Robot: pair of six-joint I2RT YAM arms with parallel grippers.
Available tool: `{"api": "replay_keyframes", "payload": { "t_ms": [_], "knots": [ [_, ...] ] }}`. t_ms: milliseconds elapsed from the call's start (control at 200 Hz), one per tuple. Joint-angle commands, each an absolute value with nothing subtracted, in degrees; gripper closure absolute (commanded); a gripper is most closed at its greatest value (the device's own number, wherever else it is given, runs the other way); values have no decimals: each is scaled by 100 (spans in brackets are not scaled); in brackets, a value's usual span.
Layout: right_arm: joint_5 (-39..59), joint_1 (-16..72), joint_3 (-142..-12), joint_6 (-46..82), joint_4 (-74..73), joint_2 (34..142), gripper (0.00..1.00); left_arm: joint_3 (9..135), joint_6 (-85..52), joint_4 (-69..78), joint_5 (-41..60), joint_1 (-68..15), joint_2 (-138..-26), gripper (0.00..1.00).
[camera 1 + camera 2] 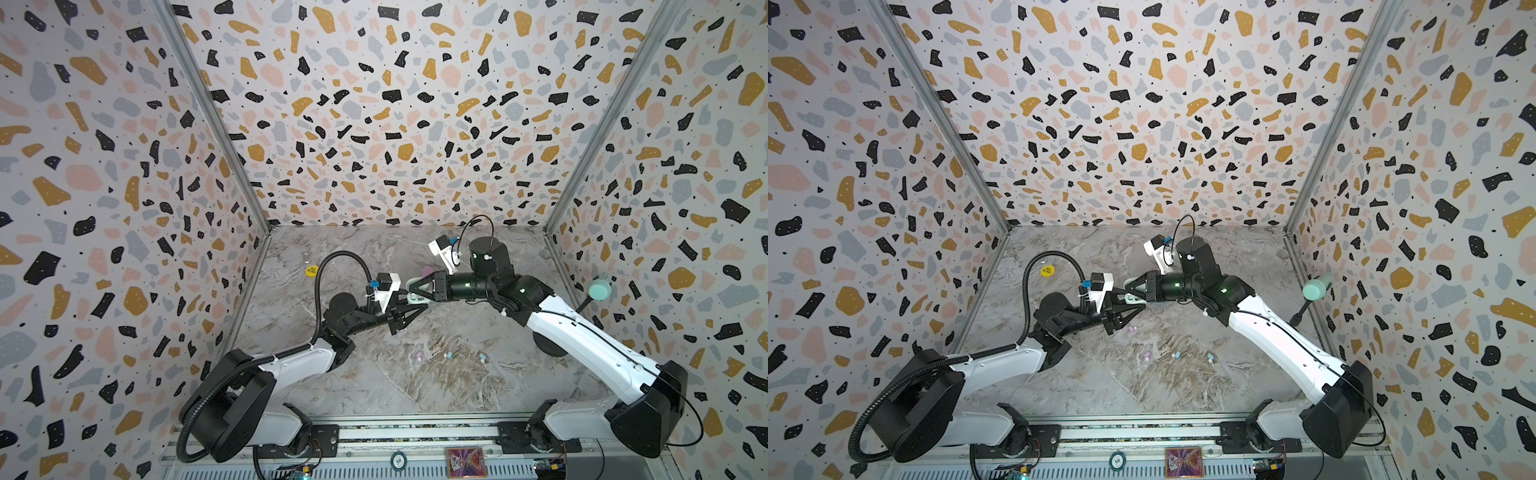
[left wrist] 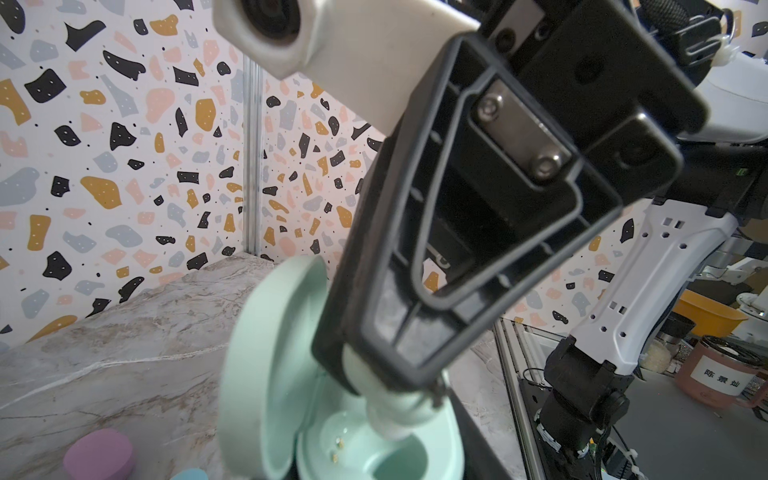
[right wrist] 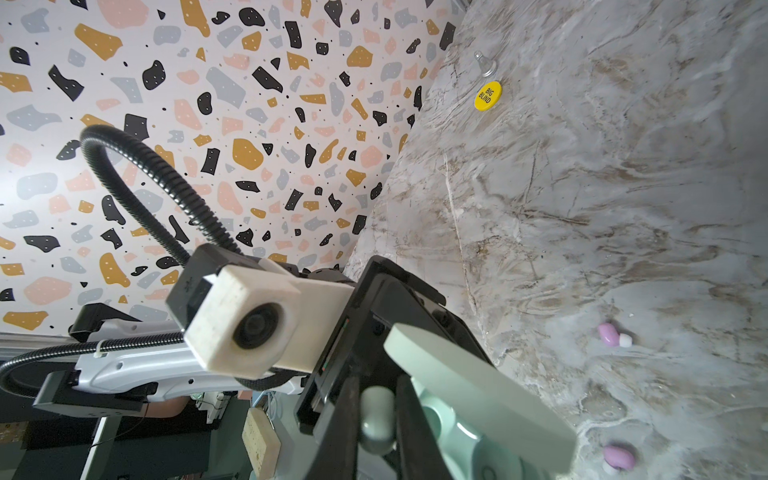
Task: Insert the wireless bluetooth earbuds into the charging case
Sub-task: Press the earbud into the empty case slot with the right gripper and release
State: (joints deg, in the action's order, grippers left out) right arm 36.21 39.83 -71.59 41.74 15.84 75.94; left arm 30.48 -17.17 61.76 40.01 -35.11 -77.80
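Observation:
My left gripper is shut on the base of the open mint charging case, whose lid stands up. My right gripper is shut on a mint earbud, pinched between its two dark fingers. In the left wrist view that earbud hangs white tip down just over the case's wells. Both grippers meet above the table's middle in both top views, with the case between them. Loose on the marble lie pink earbuds and blue ones.
A closed pink case and part of a blue case lie beyond the mint one. A yellow "BIG BLIND" chip and a small clear piece sit at the back left. A mint-headed stick leans at the right wall.

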Motion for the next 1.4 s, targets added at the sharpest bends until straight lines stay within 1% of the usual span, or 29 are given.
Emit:
{"api": "replay_keyframes", "payload": {
  "t_ms": [0,345,561,701,1021,1146,1397],
  "knots": [
    [3586,4034,-7084,4206,1503,7566,89,2992,-1679,6618,4063,-3543,-7648,100],
    [3546,4104,-6954,4255,1511,7557,89,2971,-1681,6619,4052,-3542,-7629,100],
    [3365,4107,-7017,4121,1839,7563,82,2959,-1666,6603,4043,-3546,-7584,100],
    [3111,4105,-7271,3887,2267,7598,76,2945,-1648,6596,4026,-3542,-7574,100],
    [2868,4105,-7683,3644,2792,7620,71,2938,-1589,6509,3975,-3546,-7515,100],
    [2702,4087,-8138,3475,3247,7601,69,2945,-1510,6356,3921,-3542,-7500,100],
    [2384,3919,-8926,3145,4234,7677,60,2952,-1485,6324,3911,-3547,-7507,100]
  ]
}}
